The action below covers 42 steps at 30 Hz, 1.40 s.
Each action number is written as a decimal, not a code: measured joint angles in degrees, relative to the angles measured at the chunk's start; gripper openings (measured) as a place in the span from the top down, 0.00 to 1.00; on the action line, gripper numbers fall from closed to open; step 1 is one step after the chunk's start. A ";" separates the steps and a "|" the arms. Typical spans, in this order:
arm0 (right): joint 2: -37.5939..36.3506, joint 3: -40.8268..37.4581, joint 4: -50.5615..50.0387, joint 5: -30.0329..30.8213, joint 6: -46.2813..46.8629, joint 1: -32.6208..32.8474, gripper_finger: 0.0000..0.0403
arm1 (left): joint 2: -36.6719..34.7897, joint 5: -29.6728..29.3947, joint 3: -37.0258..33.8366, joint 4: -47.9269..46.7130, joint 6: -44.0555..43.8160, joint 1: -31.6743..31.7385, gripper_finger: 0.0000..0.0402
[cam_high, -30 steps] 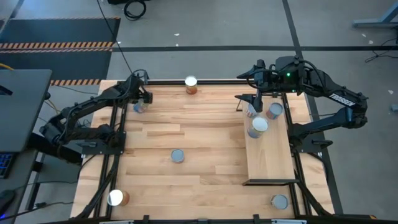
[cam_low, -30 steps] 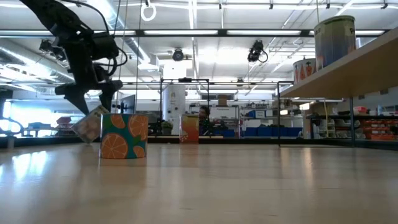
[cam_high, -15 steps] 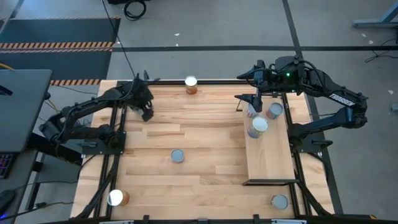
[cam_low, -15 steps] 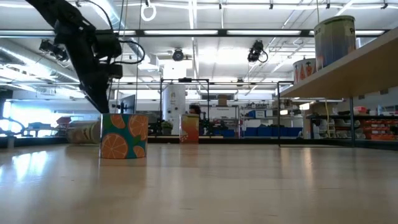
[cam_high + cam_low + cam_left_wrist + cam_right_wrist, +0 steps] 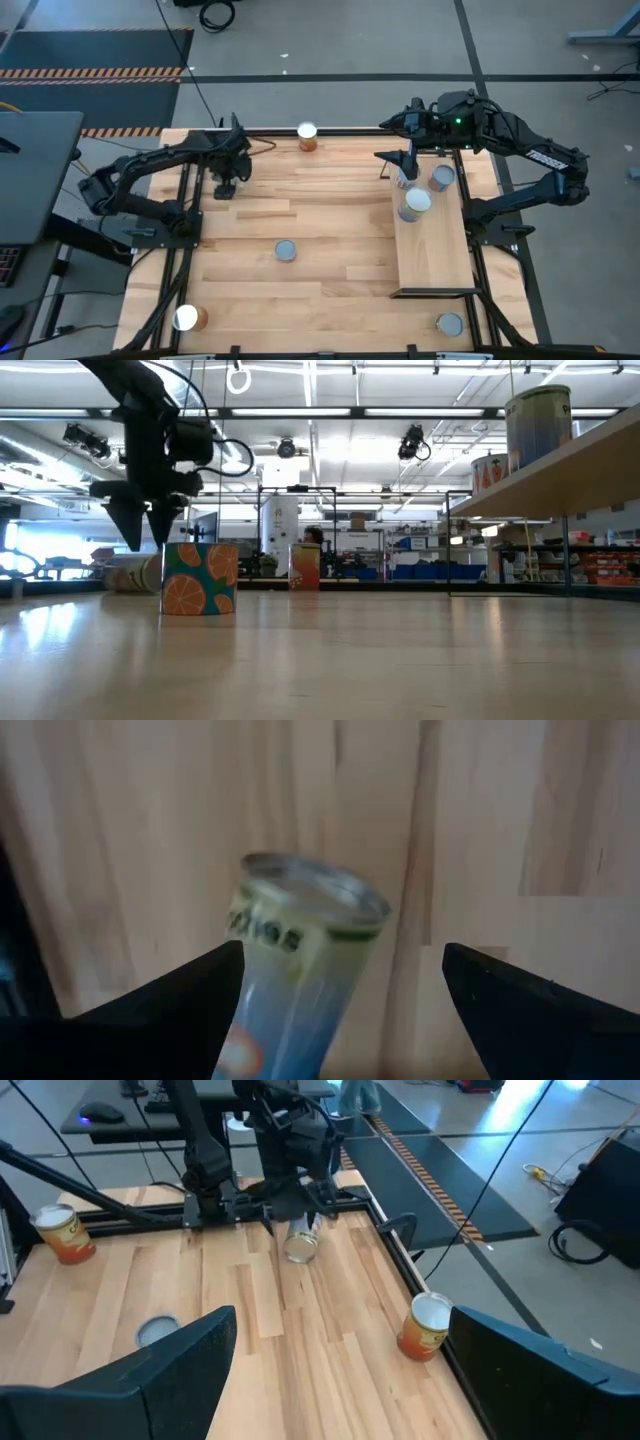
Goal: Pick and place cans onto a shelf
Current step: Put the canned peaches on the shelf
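A pale blue-green can point(image 5: 300, 982) with a silvery end lies on its side on the tabletop at the far left. It also shows in the right wrist view point(image 5: 300, 1242) and in the low view point(image 5: 135, 573). My left gripper point(image 5: 228, 178) hangs just above it, open, fingers pointing down, one on either side of the can; I see no touch. My right gripper point(image 5: 404, 166) is open and empty over the far end of the shelf point(image 5: 436, 255). Cans stand on the shelf's far end: a grey-topped one point(image 5: 441, 178) and a white-topped one point(image 5: 414, 202).
Loose cans stand on the tabletop: a white-topped orange one at the far edge point(image 5: 308, 136), a grey-topped one mid-table point(image 5: 286, 250), a white-topped one near left point(image 5: 186, 318), and a grey-topped one near right point(image 5: 449, 324). The mid-table can, printed with orange slices, fronts the low view point(image 5: 200, 578).
My left gripper was already open, with the pale can tilted at its fingertips. The can has dropped onto its side on the tabletop. The gripper has shifted toward the near edge and turned, and now hangs over the can.
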 joint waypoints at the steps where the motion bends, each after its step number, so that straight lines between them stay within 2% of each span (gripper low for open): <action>1: 0.22 0.00 -0.04 0.01 0.30 0.14 0.07 | 1.08 -0.08 0.00 0.34 1.53 -0.19 0.13; 5: 1.06 0.00 0.04 0.00 0.45 0.90 0.07 | 5.67 -2.16 -0.04 2.37 5.78 -0.87 0.13; 10: 2.12 0.00 0.22 -0.02 0.36 2.56 0.07 | 11.15 -4.11 -0.07 4.36 6.18 -1.33 0.13; 13: 2.40 0.00 0.22 -0.02 0.44 3.42 0.07 | 13.39 -7.76 -0.07 3.52 6.82 -2.14 0.14; 16: 2.48 0.00 0.24 -0.02 0.23 3.90 0.07 | 13.67 -13.68 0.15 3.30 7.32 -4.07 0.14; 24: 2.48 0.00 0.23 -0.05 -2.54 3.85 0.07 | 12.06 -14.12 6.28 -6.01 6.38 -10.14 0.14; 29: 2.48 0.00 -0.48 -0.42 -7.12 3.85 0.07 | 12.06 -18.03 7.96 -14.30 8.49 -10.85 0.14; 32: 2.48 0.00 -1.83 -0.92 -9.83 3.85 0.07 | 12.17 -18.03 7.72 -14.52 7.97 -10.45 0.14; 39: 2.46 0.00 -4.78 -0.94 -11.49 3.85 0.07 | 12.19 -20.42 4.21 -14.97 22.23 -10.33 0.14; 42: 2.46 0.00 -5.23 -0.94 -11.17 3.85 0.07 | 12.19 -23.07 1.77 -11.97 28.87 -9.43 0.14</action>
